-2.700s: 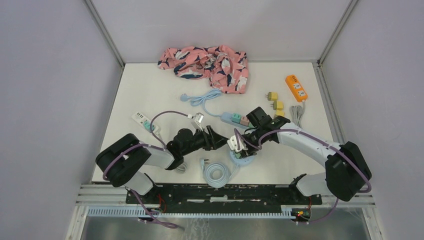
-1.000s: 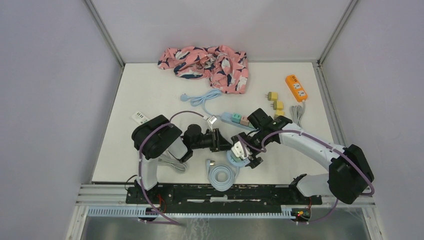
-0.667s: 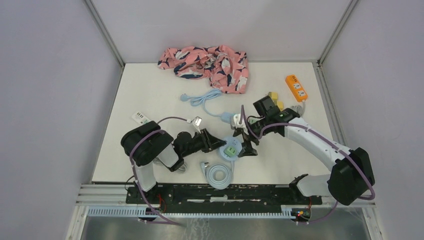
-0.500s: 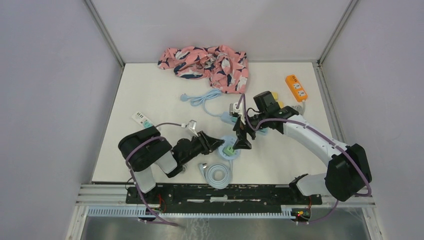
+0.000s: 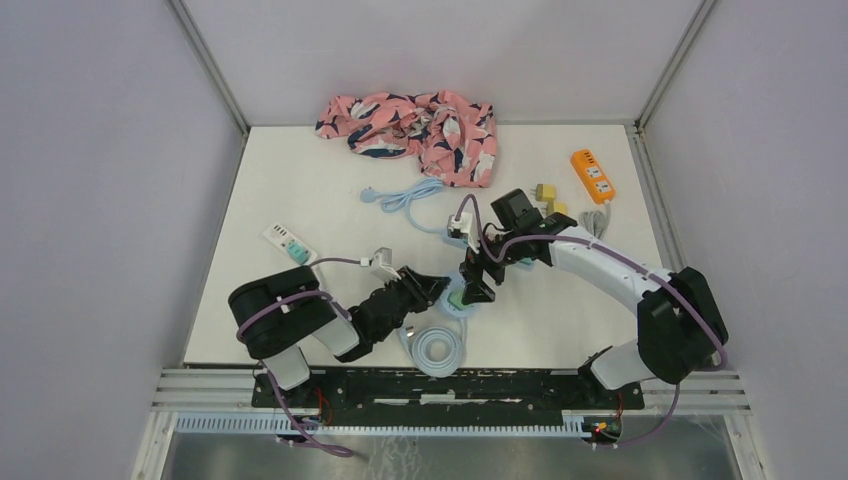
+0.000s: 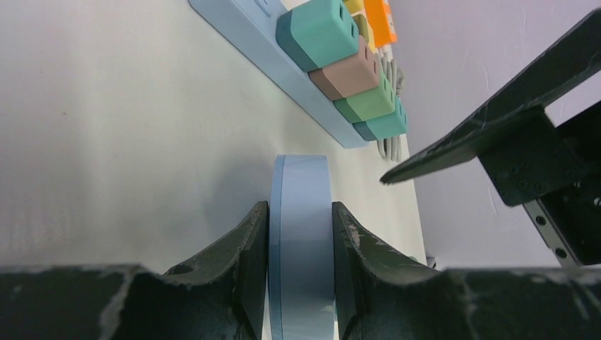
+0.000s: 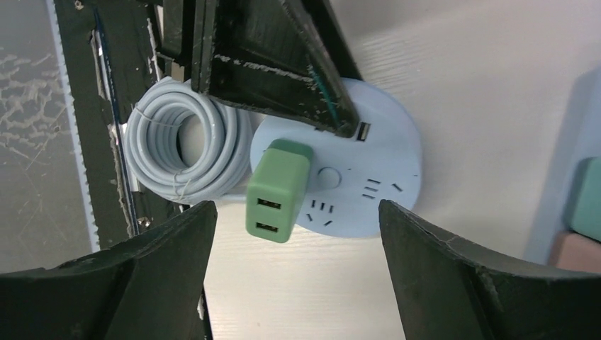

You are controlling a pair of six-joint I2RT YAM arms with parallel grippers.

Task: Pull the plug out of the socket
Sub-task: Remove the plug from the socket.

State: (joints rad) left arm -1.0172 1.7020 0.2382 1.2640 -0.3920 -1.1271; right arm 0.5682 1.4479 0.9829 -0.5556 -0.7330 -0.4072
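Observation:
The round pale-blue socket is held up off the table with a green plug standing in it, two USB ports on its end. My left gripper is shut on the socket's rim, one finger on each flat face. In the top view this gripper reaches in from the left of the socket. My right gripper hovers above the plug with its jaws open wide, one finger on each side, touching nothing. From above, the right gripper covers most of the plug.
A coiled grey cable lies right beside the socket, towards the near edge. A blue power strip with coloured adapters sits just behind. Farther off are a pink cloth, an orange strip, yellow adapters and a white strip.
My right gripper lifted off the socket, swung round and now hangs over the plug, its jaws narrowing slightly. The left arm's elbow dropped towards the near edge, now gripping the socket.

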